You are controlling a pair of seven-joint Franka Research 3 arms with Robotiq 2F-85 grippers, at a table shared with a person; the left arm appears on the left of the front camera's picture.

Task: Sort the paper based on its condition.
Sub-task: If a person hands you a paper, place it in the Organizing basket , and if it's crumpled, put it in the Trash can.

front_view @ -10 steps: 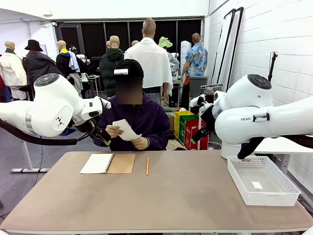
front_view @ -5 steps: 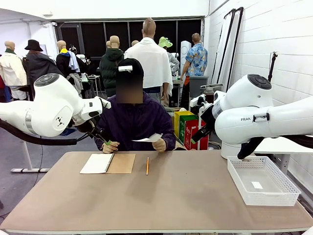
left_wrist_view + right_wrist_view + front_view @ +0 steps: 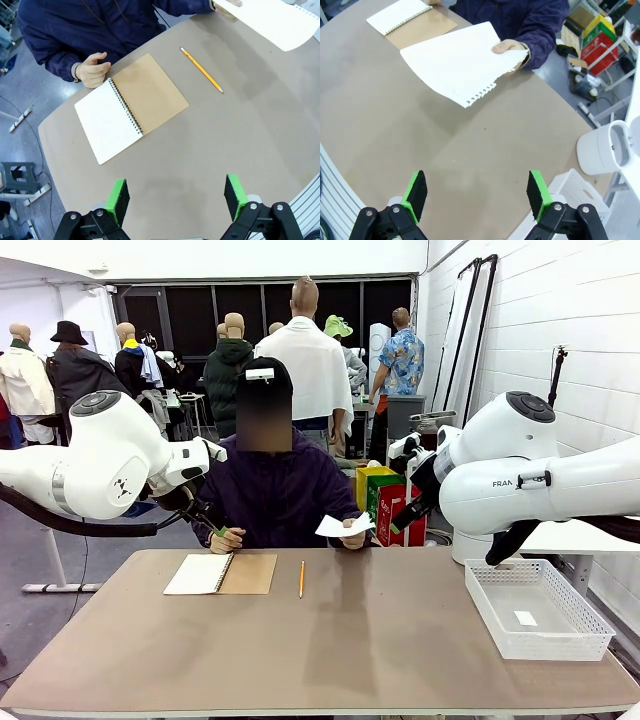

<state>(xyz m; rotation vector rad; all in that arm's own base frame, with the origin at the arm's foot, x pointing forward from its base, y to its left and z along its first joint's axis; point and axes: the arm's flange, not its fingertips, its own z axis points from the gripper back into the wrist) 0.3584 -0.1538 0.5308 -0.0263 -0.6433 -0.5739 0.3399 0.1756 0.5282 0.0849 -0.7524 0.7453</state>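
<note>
The person at the far side holds one flat white sheet of paper (image 3: 340, 527) in one hand, just above the table's far edge. In the right wrist view the paper (image 3: 455, 61) shows a ragged, hole-torn edge, and it lies well beyond my right gripper (image 3: 476, 195). That gripper hangs open above bare table with nothing between its green pads. My left gripper (image 3: 176, 197) is open too, high over the table near the open notebook (image 3: 131, 107). The paper (image 3: 280, 20) crosses the top right corner of the left wrist view.
A spiral notebook (image 3: 220, 573) lies open at the far left, with the person's other hand (image 3: 227, 539) resting by it. A yellow pencil (image 3: 301, 579) lies beside it. A white mesh basket (image 3: 535, 608) at the right edge holds a small white scrap (image 3: 525, 618).
The person lowered the sheet from chest height and swung it toward picture right, out over the table edge. Their other hand dropped to the notebook. Neither arm moved.
</note>
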